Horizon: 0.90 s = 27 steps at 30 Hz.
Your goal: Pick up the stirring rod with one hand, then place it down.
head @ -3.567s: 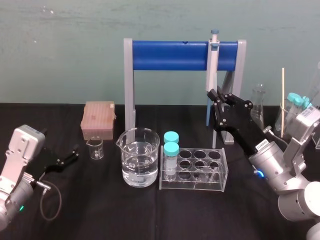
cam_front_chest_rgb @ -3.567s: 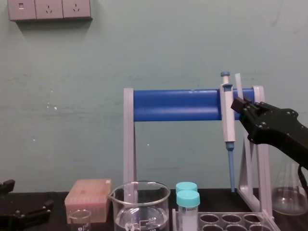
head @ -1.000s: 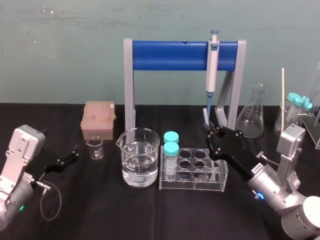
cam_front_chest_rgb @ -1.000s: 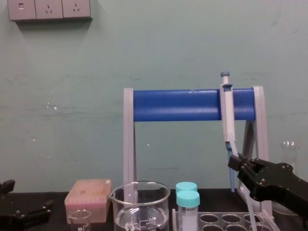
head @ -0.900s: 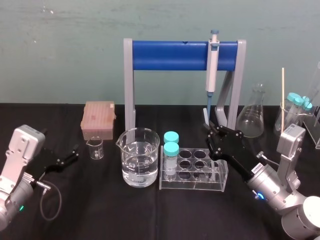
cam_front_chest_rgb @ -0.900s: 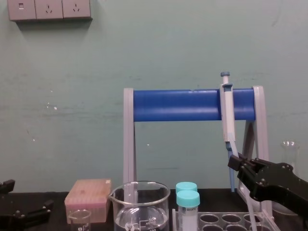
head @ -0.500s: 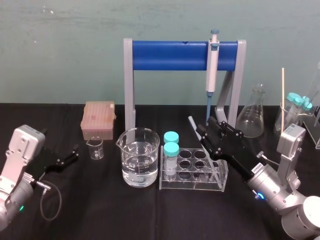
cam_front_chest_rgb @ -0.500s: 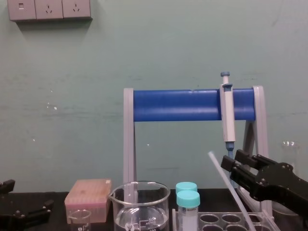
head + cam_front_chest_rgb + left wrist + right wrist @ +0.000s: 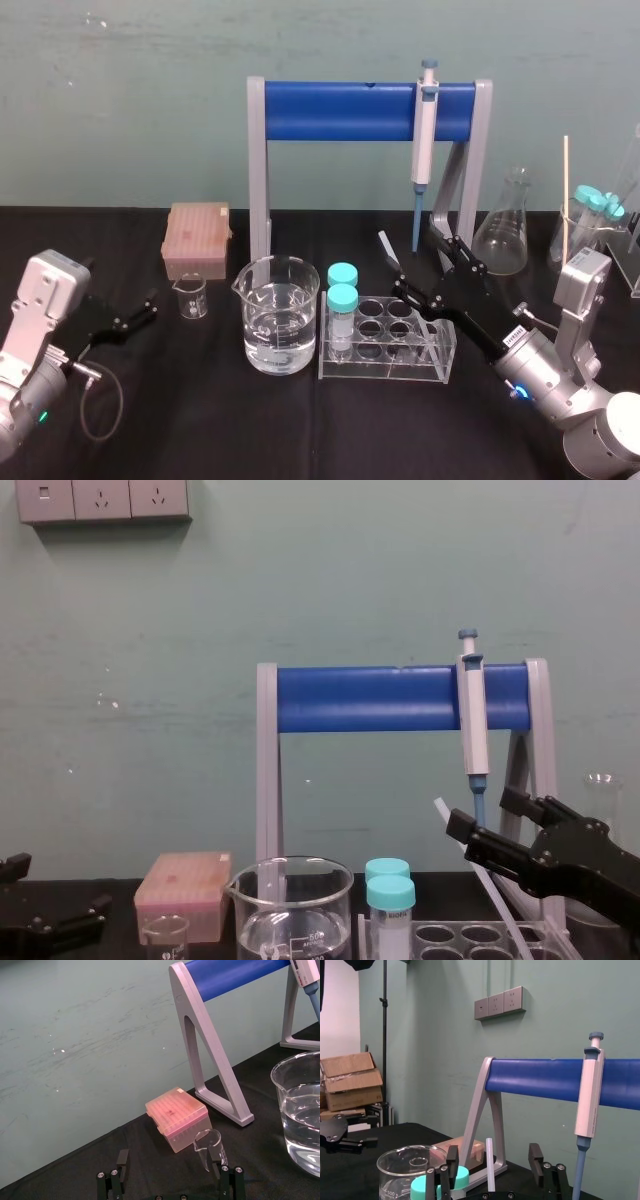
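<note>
The one stirring rod (image 9: 388, 250) is leaning tilted over the one test-tube rack (image 9: 385, 372), its lower end down among the rack's right-hand holes. The right gripper (image 9: 421, 264) is hovering just above that rack, its jaws spread to either side of the rod and not pinching it. Two teal-capped tubes (image 9: 343, 297) are standing at the rack's left end, one large beaker (image 9: 280, 315) is sitting just left of the rack, and the left gripper (image 9: 140, 310) is lying well left of it, jaws spread.

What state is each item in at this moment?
stirring rod: tilted, ungripped, lower end at the tube rack.
right gripper: open, straddling the rod.
left gripper: open, parked left.
large beaker: upright, part-filled with clear liquid.
pipette: hanging on the stand.
two tubes: capped, upright.
</note>
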### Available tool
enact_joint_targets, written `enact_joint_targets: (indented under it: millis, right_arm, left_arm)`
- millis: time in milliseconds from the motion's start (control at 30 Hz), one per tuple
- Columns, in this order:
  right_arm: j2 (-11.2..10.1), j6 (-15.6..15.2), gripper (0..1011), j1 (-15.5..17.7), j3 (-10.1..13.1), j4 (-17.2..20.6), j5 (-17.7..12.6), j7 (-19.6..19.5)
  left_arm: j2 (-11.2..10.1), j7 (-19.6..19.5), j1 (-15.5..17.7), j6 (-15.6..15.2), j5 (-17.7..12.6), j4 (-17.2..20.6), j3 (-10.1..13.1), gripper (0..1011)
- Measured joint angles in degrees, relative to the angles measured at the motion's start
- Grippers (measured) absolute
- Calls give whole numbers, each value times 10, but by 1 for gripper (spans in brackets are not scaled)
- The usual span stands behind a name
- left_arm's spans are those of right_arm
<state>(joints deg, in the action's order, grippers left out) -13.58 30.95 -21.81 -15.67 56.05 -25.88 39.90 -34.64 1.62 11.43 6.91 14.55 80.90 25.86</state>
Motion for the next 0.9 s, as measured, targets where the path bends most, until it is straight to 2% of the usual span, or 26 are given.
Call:
enact_joint_targets:
  millis: [133, 233, 433, 533, 600, 633, 700, 733, 800, 833, 900]
  right_arm:
    - [0, 0, 977, 0, 0, 0, 0, 0]
    - [0, 4, 1003, 0, 0, 3, 3, -2]
    - [6, 41, 1003, 7, 21, 42, 30, -54]
    - [8, 38, 1003, 12, 36, 63, 58, -100]
    - [7, 25, 1003, 17, 43, 74, 74, -126]
    - [6, 5, 1003, 23, 50, 87, 90, -153]
    - [4, -24, 1003, 30, 57, 100, 102, -177]
    - [1, -64, 1003, 39, 64, 113, 111, -201]
    - [0, -94, 1003, 47, 69, 121, 117, -217]
    - [-3, -123, 1003, 55, 74, 131, 122, -230]
    - [-4, -150, 1003, 64, 77, 140, 126, -239]
  left_arm:
    - [0, 0, 0, 0, 0, 0, 0, 1000]
    - [0, 0, 0, 0, 0, 0, 0, 1000]
    - [0, 0, 0, 0, 0, 0, 0, 1000]
    - [0, 0, 0, 0, 0, 0, 0, 1000]
    - [0, 0, 0, 0, 0, 0, 0, 1000]
    - [0, 0, 0, 0, 0, 0, 0, 1000]
    - [0, 0, 0, 0, 0, 0, 0, 1000]
    - [0, 0, 0, 0, 0, 0, 0, 1000]
    - [0, 0, 0, 0, 0, 0, 0, 1000]
    - [0, 0, 0, 0, 0, 0, 0, 1000]
    - [0, 0, 0, 0, 0, 0, 0, 1000]
